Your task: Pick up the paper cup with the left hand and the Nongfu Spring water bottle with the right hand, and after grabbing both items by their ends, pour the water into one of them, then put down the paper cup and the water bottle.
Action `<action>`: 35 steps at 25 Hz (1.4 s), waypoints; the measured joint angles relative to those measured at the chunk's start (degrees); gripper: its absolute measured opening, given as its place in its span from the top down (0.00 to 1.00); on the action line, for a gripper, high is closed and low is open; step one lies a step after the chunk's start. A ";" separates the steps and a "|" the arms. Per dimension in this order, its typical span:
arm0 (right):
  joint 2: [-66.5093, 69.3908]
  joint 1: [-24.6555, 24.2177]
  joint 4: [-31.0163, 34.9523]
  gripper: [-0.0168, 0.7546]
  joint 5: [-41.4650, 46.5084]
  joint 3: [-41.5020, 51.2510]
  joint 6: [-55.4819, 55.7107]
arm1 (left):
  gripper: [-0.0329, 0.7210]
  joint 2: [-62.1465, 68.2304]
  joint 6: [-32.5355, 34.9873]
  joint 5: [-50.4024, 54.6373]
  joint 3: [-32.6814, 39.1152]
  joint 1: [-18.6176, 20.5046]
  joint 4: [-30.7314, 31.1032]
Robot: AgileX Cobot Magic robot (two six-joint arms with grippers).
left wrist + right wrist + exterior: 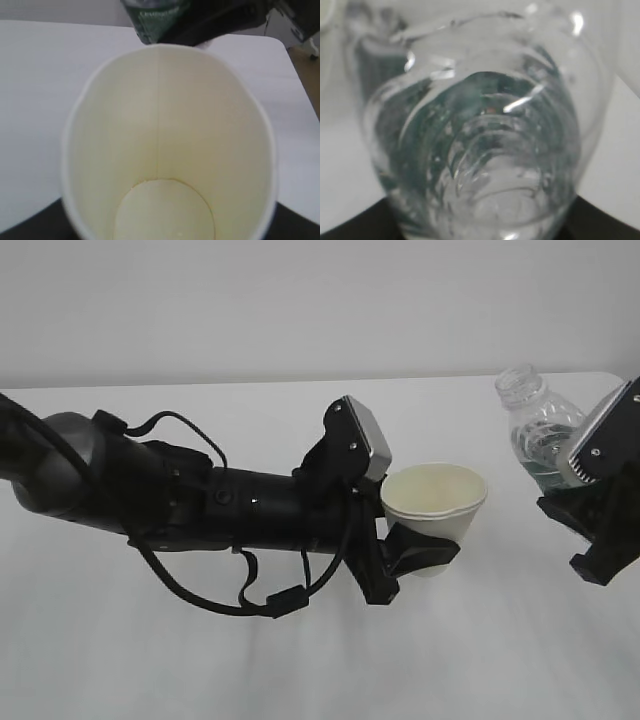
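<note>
Left gripper (420, 558) holds the paper cup (437, 502) low on its wall, above the counter (300, 660) mid-span, mouth up, empty. Right gripper (590, 510) clamps the water bottle (535, 430) near the right edge, neck tilted cupward, well apart. Risk: tipping before closing the gap spills water onto the counter; squeezed cup may buckle.

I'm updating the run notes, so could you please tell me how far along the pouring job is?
Done: both items are lifted off the table, the paper cup in the left hand, the Nongfu Spring water bottle in the right hand. In hand: the bottle tilts slightly toward the cup. Left: the cup looks empty, so pouring and setting both down remain.
</note>
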 joint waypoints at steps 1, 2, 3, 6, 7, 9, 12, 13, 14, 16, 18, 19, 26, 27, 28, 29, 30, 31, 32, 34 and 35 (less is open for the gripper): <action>0.00 0.00 -0.09 0.49 0.00 0.00 0.00 | 0.40 0.00 0.00 0.58 -0.65 -0.09 0.00; 0.00 0.00 -0.24 0.49 0.00 0.00 0.00 | 0.40 0.00 0.00 0.97 -0.97 -0.09 0.00; 0.00 0.00 -0.42 0.49 0.00 0.00 0.00 | 0.40 0.00 0.00 0.99 -1.39 -0.23 -0.05; 0.00 0.00 -2.84 0.49 0.00 0.00 0.00 | 0.40 0.00 0.00 1.10 -1.63 -0.25 -0.05; 0.00 0.00 -3.44 0.49 0.00 0.00 0.00 | 0.40 0.00 0.00 1.22 -1.63 -0.25 -0.05; 0.00 0.00 -4.29 0.49 0.00 0.00 0.00 | 0.40 0.00 0.00 1.22 -1.63 -0.25 -0.05; 0.00 0.00 -5.09 0.49 0.00 0.00 0.00 | 0.40 0.00 0.00 1.30 -1.63 -0.25 -0.05; 0.00 0.00 -5.57 0.49 0.00 0.00 0.00 | 0.40 0.00 0.00 1.30 -1.63 -0.25 -0.05; 0.00 0.00 -6.13 0.49 0.00 0.00 0.00 | 0.40 0.00 0.00 1.30 -1.63 -0.25 -0.05; 0.00 0.00 -7.69 0.49 0.29 0.00 -0.12 | 0.40 0.00 -0.29 1.30 -1.63 -0.25 -0.05; 0.00 0.00 -8.78 0.49 0.94 0.00 -0.26 | 0.40 0.00 -1.06 1.30 -1.63 -0.25 0.25; 0.00 0.00 -9.01 0.49 1.22 0.00 -0.36 | 0.40 0.00 -1.17 1.30 -1.63 -0.25 0.70; 0.00 0.00 -10.45 0.49 4.77 -2.26 -0.49 | 0.40 0.00 -1.51 1.30 -1.63 -0.35 3.01; 0.00 0.00 -10.82 0.49 5.50 -2.51 -0.49 | 0.40 0.00 -1.51 1.30 -1.63 -0.46 3.01; 0.00 0.00 -11.22 0.49 6.00 -2.55 -0.49 | 0.40 0.00 -1.51 1.30 -1.63 -0.58 3.10; 0.00 0.00 -12.09 0.49 6.31 -2.55 -0.49 | 0.40 0.00 -1.51 1.30 -1.63 -0.70 3.13; 0.00 0.00 -12.90 0.49 6.41 -2.55 -0.49 | 0.40 0.00 -1.51 1.30 -1.63 -0.83 3.23; 0.00 0.00 -13.59 0.49 6.52 -2.64 -0.53 | 0.40 0.00 -1.51 1.30 -1.63 -0.94 3.23; 0.00 0.00 -14.20 0.49 6.62 -2.64 -0.53 | 0.40 0.00 -1.51 1.30 -1.63 -0.93 3.23; 0.00 0.00 -14.76 0.49 6.62 -2.64 -0.53 | 0.40 0.00 -1.51 1.30 -1.63 -0.93 3.23; 0.00 0.00 -14.99 0.50 6.71 -2.64 -0.53 | 0.40 0.00 -1.51 1.30 -1.63 -0.93 3.26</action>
